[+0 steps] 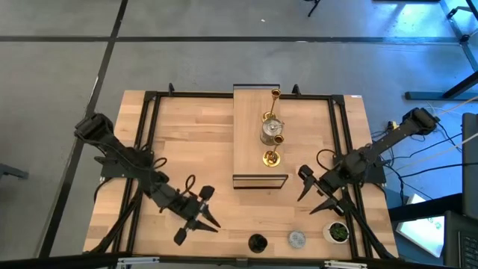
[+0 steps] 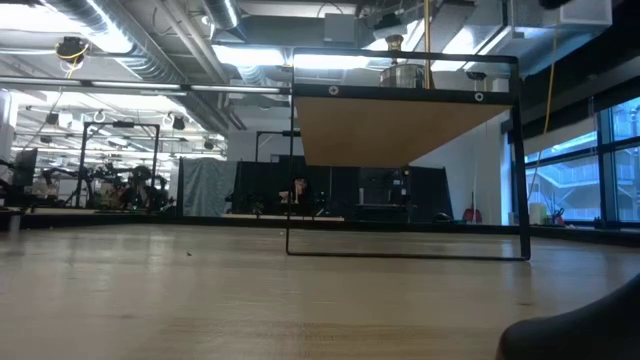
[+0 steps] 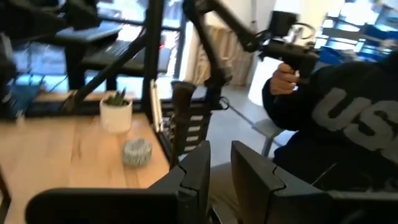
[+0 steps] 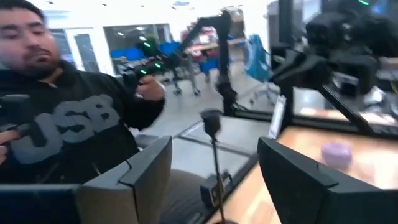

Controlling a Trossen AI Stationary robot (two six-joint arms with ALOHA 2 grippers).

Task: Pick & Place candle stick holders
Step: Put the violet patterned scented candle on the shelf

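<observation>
High view: both claws empty, nothing grabbed yet

Your left claw (image 1: 196, 217) hangs nearly shut and right claw (image 1: 317, 191) part open; black holder (image 1: 257, 243) and grey-blue holder (image 1: 297, 238) hug the table's near edge, so a nudge could knock them off.

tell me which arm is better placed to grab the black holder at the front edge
Left, probably. The left tool hangs nearly shut beside the black holder, with bare table between them. The right tool, part open, sits farther off, with the grey-blue holder and plant pot nearer to it.
</observation>
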